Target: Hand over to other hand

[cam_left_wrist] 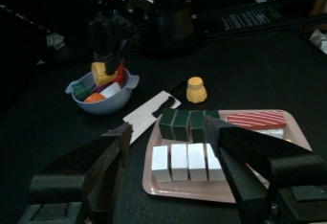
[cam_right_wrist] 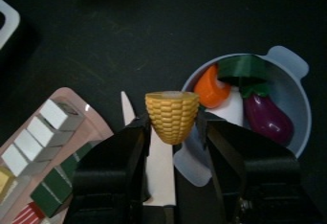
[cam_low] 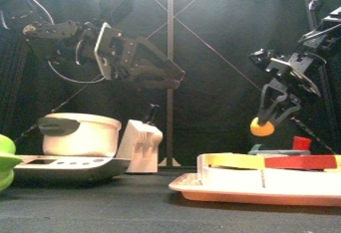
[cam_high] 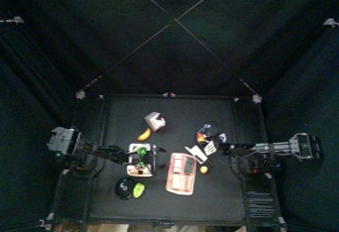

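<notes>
Corn (cam_right_wrist: 171,116): a short yellow cob piece, clamped between the jaws of the right gripper (cam_right_wrist: 173,137). In the front view it hangs at the fingertips, clear of the table, on the right side.
Right gripper: closed on the corn, pointing down, above a bowl (cam_right_wrist: 292,103) and a knife (cam_right_wrist: 159,175).
Left gripper (cam_left_wrist: 169,161): jaws spread wide, nothing between them; it hovers over the pot and stove, short of the tray (cam_left_wrist: 296,132) of sushi pieces, aimed across the table toward the right arm.
Key relation: the corn lies ahead of the left gripper, beyond the tray and toward the far side of the bowl as the left wrist view looks out. The two grippers are well apart, with the middle of the table between them.
Long axis: the cob looks roughly upright in the right jaws, its wider end up, so the free end seems to be the lower one; the left jaws would likely need to come in level, below or beside the right fingers.
Nearer arm: the right one has it; the left must close the gap or the right must bring it over.
In the way: the bowl of toy vegetables and the knife sit under the corn; the pot and stove are under the left gripper. A second small yellow cob piece stands to the right of the tray, beside the knife. Meeting in the air above these should avoid them.
Other things: a white pot on a stove and a knife block at the left.
</notes>
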